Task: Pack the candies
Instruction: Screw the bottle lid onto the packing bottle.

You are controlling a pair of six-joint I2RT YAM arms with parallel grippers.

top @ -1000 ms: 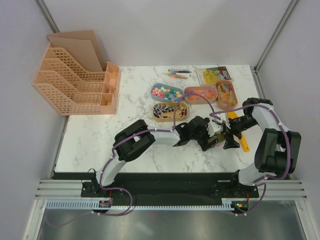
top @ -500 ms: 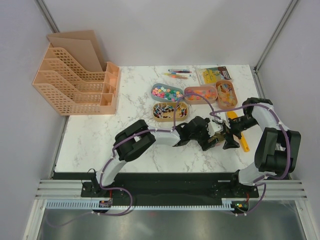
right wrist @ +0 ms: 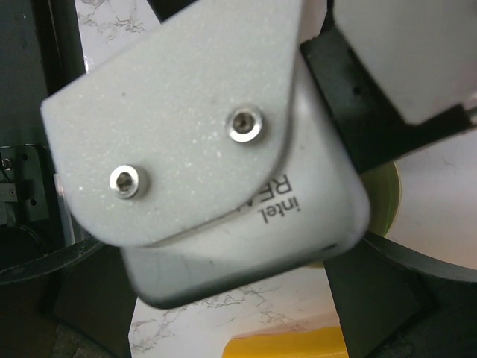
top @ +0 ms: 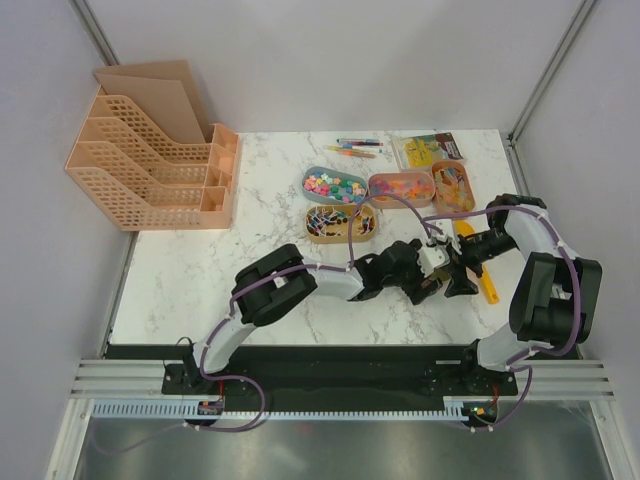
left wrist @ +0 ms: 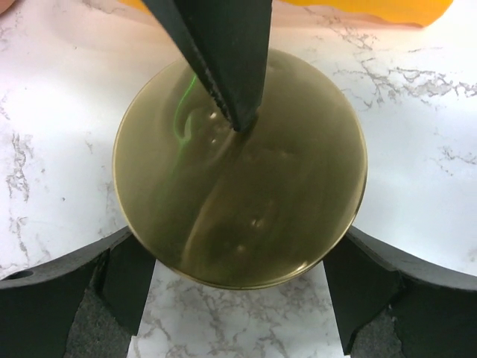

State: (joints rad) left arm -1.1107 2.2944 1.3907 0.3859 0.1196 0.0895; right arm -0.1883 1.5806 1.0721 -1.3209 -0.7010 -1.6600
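Left gripper (left wrist: 238,257) is spread wide, clamped on the sides of one round shiny gold tin (left wrist: 253,201). One black finger (left wrist: 223,52) of the right gripper (top: 462,272) touches the lid. Can't tell how open that one is, since a grey camera housing (right wrist: 201,149) blocks it. Tiny bright candies (top: 335,186) sit in four oval trays (top: 305,181), farther up the table, clear of both.

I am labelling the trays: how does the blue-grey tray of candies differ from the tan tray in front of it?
The blue-grey tray sits further back; the tan tray sits nearer the front. The blue-grey tray holds bright pink, green and yellow candies; the tan tray holds darker ones, some blue or red. Both are open, shallow and oblong.
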